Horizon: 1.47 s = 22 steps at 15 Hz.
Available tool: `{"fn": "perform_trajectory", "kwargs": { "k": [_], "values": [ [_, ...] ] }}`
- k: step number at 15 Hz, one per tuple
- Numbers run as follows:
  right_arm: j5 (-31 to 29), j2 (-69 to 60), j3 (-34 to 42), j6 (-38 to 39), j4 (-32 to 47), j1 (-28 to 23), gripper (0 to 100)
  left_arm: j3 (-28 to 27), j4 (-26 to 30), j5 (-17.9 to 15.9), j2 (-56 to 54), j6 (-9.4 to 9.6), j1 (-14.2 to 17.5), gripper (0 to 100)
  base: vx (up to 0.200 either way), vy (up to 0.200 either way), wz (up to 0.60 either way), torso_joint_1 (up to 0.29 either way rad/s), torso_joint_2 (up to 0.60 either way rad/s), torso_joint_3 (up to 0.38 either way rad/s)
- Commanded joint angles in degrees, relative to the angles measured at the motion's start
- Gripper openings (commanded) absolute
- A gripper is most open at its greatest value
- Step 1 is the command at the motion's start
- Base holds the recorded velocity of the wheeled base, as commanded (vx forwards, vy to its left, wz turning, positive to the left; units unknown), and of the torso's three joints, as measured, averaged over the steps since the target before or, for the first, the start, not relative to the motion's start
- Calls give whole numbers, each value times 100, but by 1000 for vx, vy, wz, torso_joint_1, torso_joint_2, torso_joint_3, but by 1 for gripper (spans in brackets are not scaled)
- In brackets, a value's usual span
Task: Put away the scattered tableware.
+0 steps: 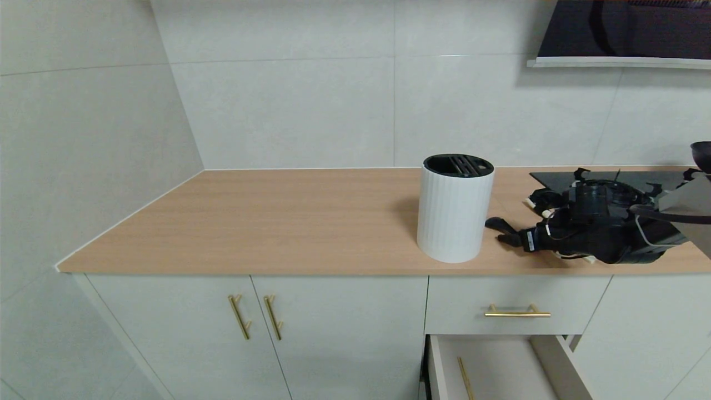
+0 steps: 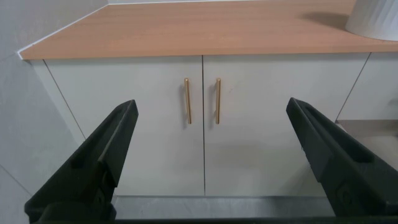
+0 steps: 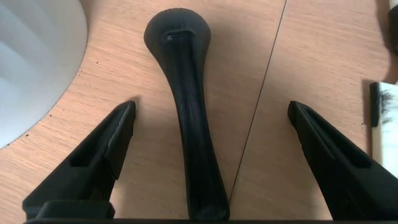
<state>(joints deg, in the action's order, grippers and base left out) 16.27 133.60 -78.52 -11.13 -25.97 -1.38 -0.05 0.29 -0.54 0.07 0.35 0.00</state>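
right claw [image 3: 211,111]: low over the desk [image 1: 278,216], fingers spread wide, nothing gripped; also seen in the head view [image 1: 502,231] just right of the holder.
utensil handle [image 3: 186,99]: black, lying flat on the desk between the two fingers, not touched by either; its rounded end points toward the holder. Which kind of utensil it is cannot be told, as the rest is hidden.
holder [image 1: 454,216]: white ribbed cylinder with a black slotted top, upright on the desk, just beside the handle's end [image 3: 31,62].
left claw [image 2: 211,106]: spread open, empty, held below desk height facing the cupboard doors [image 2: 202,124].
drawer [image 1: 494,366]: pulled open under the desk, lower right.
step: probably pre-grasp on the handle, lined up but not yet pinched.
next move: likely close on the handle, lift, tip it upright and lower it into a slot in the holder's top; needs care not to bump the holder.
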Motion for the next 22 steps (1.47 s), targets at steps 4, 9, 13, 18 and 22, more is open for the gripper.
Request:
{"fn": "perform_trajectory", "kwargs": {
  "k": [4, 9, 13, 18, 22],
  "values": [
    [-1, 17, 12, -3, 13, 32, 0, -4, -3, 1, 1, 0, 0, 100, 0, 0, 0, 0, 0, 0],
    [-89, -53, -32, 269, 57, 138, 0, -4, -3, 1, 1, 0, 0, 100, 0, 0, 0, 0, 0, 0],
    [-907, -783, 38, 612, 742, 305, 0, 5, -3, 1, 1, 0, 0, 100, 0, 0, 0, 0, 0, 0],
    [-1733, -2488, 838, 1799, 2491, 560, 0, 5, -3, 1, 1, 0, 0, 100, 0, 0, 0, 0, 0, 0],
    [-1803, -3964, 2561, 2089, 2517, 718, 0, -4, -3, 1, 1, 0, 0, 100, 0, 0, 0, 0, 0, 0]
  ]
}}
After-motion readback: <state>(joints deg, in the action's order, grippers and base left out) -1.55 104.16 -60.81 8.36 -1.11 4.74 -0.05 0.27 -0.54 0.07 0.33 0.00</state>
